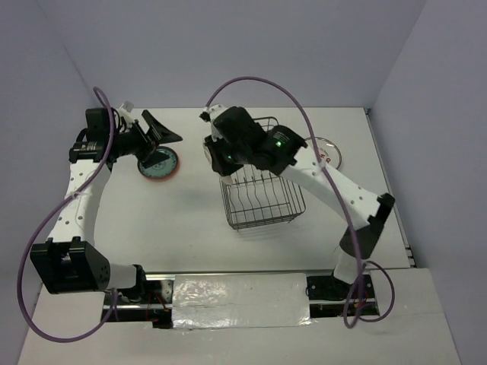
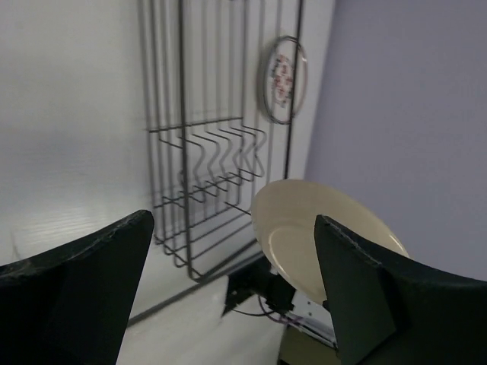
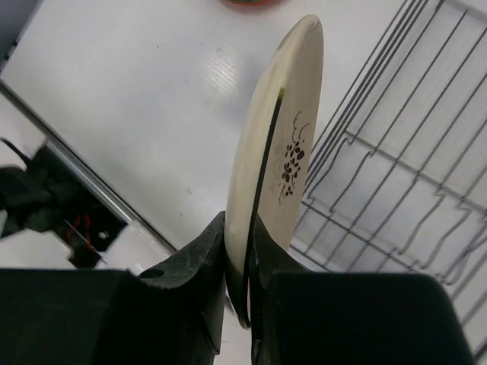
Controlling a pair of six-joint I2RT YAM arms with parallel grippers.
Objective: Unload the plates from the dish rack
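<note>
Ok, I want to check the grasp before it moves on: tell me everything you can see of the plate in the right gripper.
The plate is round, glossy cream and ceramic-looking, with a small dark floral print on one face and a greenish tinge along its rim. It stands on edge, nearly upright, its rim pinched in the right gripper. It hangs over the white table, beside the dish rack, touching neither.

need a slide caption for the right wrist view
Right gripper pinches a cream plate edge-on beside the wire dish rack.
</note>
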